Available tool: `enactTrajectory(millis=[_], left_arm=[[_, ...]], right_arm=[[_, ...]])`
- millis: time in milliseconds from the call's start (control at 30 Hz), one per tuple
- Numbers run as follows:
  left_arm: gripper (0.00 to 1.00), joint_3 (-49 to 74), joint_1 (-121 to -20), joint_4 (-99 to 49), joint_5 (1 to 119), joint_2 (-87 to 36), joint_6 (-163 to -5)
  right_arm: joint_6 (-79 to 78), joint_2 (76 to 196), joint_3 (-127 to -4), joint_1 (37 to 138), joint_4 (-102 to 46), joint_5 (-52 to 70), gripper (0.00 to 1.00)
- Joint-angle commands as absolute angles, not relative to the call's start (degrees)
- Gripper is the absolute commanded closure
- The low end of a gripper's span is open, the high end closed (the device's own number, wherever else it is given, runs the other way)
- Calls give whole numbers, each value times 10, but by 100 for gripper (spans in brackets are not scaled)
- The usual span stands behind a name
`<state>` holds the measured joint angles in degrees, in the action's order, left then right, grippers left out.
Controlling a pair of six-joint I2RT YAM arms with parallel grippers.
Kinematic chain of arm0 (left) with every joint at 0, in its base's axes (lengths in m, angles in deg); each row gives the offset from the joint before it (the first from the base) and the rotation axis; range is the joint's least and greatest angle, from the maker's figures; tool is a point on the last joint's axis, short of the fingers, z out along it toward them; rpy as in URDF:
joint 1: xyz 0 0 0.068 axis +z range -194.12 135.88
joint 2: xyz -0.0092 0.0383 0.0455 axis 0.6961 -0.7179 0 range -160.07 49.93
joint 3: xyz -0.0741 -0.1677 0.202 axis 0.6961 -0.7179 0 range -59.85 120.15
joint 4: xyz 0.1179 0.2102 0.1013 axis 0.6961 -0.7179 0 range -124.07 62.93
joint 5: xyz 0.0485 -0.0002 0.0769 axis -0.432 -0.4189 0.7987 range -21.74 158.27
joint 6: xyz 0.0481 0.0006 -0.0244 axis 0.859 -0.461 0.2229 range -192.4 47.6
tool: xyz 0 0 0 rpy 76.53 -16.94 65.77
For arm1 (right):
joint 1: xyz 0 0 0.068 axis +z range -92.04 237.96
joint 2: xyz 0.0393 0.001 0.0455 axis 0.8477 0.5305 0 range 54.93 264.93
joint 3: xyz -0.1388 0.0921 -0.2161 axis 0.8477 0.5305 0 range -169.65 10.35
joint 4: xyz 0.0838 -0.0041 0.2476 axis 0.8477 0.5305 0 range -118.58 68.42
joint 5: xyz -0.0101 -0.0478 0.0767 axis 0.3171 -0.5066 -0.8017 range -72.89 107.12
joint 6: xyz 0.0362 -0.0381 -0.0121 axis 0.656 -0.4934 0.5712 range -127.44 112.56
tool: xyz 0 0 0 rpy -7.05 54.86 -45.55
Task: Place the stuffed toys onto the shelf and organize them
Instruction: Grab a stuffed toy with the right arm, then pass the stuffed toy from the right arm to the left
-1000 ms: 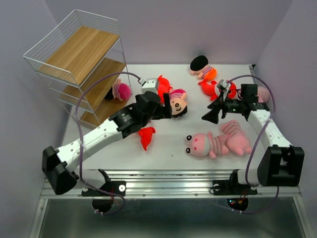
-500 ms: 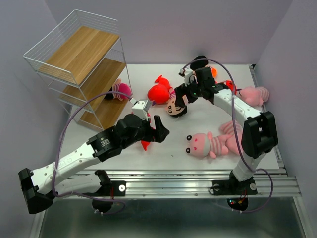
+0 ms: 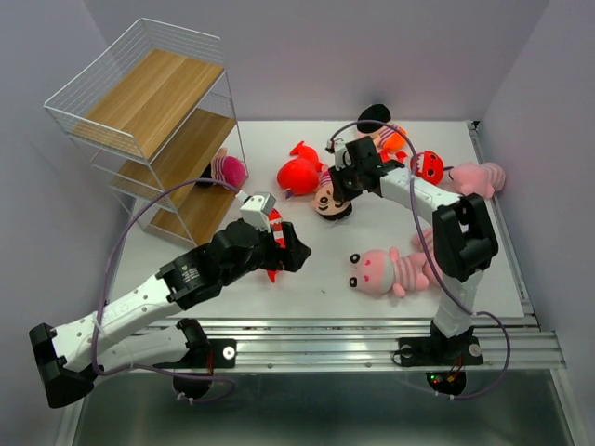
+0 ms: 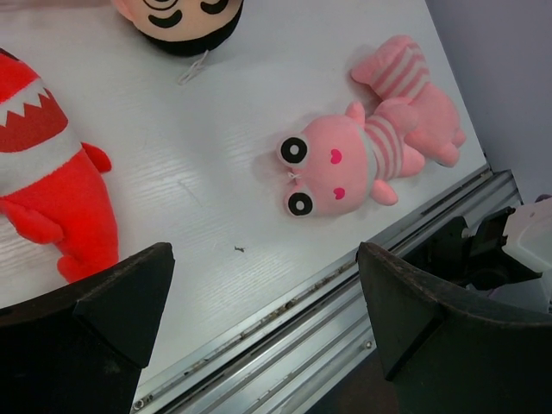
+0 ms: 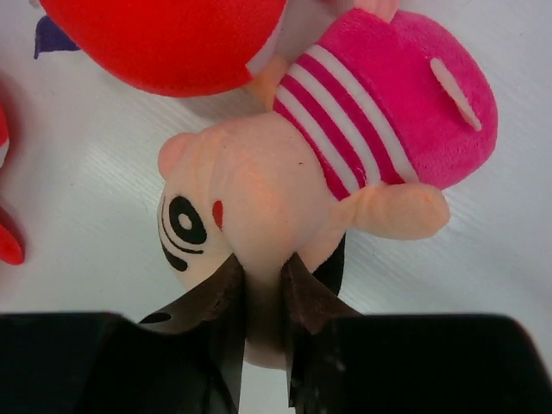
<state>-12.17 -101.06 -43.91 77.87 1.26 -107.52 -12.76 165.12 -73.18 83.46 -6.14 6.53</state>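
Overhead, took in the whole table (image 3: 325, 279): the shelf (image 3: 149, 102) at the far left corner, a pink toy (image 3: 226, 170) at its lower tiers, whether on a board or just beside could not be told, and other toys (image 3: 479, 177) scattered at the far right. Saw the jaws of both arms from up there. Closer in, from the right wrist, caught the right gripper (image 5: 263, 332) clamped on the doll (image 5: 285, 190), both fingers (image 5: 226, 319) pinching its face, jaws nearly shut, the doll lying on the table and touching a round red toy (image 5: 164, 43). From the left wrist, found the left gripper (image 4: 267, 310) spread wide, holding nothing, above the table with a red fish (image 4: 52, 190) to one side and a pink animal (image 4: 362, 159) further off, near the rail (image 4: 302, 319). Saw that fish only partly from overhead, tucked under the left arm (image 3: 177, 279).
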Motion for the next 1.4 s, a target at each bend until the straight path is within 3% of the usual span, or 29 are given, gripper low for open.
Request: enactTrajectory(millis=[0, 133, 333, 567, 867, 1367], left_arm=[[1, -115, -1013, -405, 790, 10, -1047], [1, -130, -1020, -355, 795, 6, -1026], [1, -130, -1047, -254, 806, -27, -952], [1, -170, -1063, -73, 785, -58, -697], [1, -151, -1066, 10, 764, -142, -399], [1, -96, -1101, 43, 778, -191, -335]], right_arm=[[-106, 1627, -734, 835, -71, 89, 90], [-75, 1567, -731, 790, -71, 43, 99], [50, 1472, -759, 686, -35, -172, 99], [100, 1403, -749, 638, 37, -320, 99], [36, 1276, -676, 633, 55, -387, 99], [-51, 1228, -609, 633, 134, -427, 99]])
